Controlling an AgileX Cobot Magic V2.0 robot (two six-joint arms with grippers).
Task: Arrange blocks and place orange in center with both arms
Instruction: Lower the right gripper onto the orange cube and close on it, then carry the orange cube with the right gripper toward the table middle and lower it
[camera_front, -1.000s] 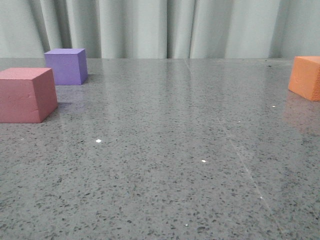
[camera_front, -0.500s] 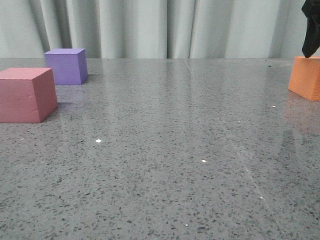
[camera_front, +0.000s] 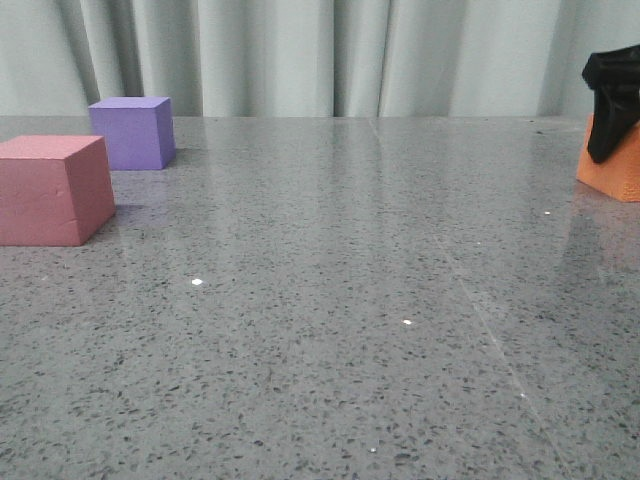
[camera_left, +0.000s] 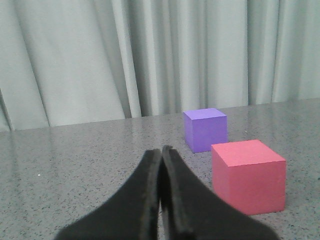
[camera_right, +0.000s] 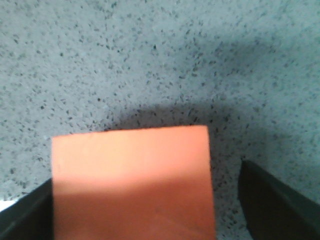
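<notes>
I see bare desk (camera_front: 340, 300) between the pink cube (camera_front: 52, 190), purple cube (camera_front: 132, 132) and orange cube (camera_front: 612, 168).

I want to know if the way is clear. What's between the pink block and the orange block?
Nothing: the front view shows bare speckled table between the pink-red cube and the orange cube.

No readable text, labels, brands, numbers or signs anywhere in these views. Blank faces on all three foam cubes, bare black on the gripper fingers, plain speckled grey across the table, unmarked pale folds on the curtain behind.
</notes>
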